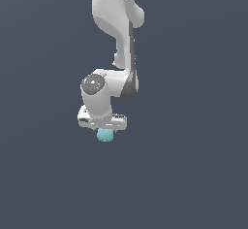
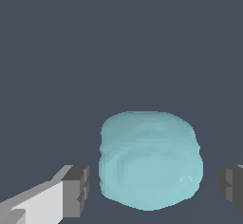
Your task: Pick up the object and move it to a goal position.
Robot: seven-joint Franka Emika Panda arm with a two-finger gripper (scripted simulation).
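Gripper [image 1: 103, 126] at centre frame in the exterior view, jaws parted wider than the object [image 1: 105, 135], light teal lumpy blob directly beneath it, wrist view showing gaps between blob [image 2: 151, 167] and both dark fingertips [image 2: 76, 190], nothing held

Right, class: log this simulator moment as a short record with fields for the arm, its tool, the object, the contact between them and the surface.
arm: white Panda arm, reaching down
tool: tool open, one dark pad on each side of the object
object: light teal lumpy blob, just under the tool in the exterior view
contact: gaps show between pads and blob, no grip yet
surface: plain dark blue-grey ground
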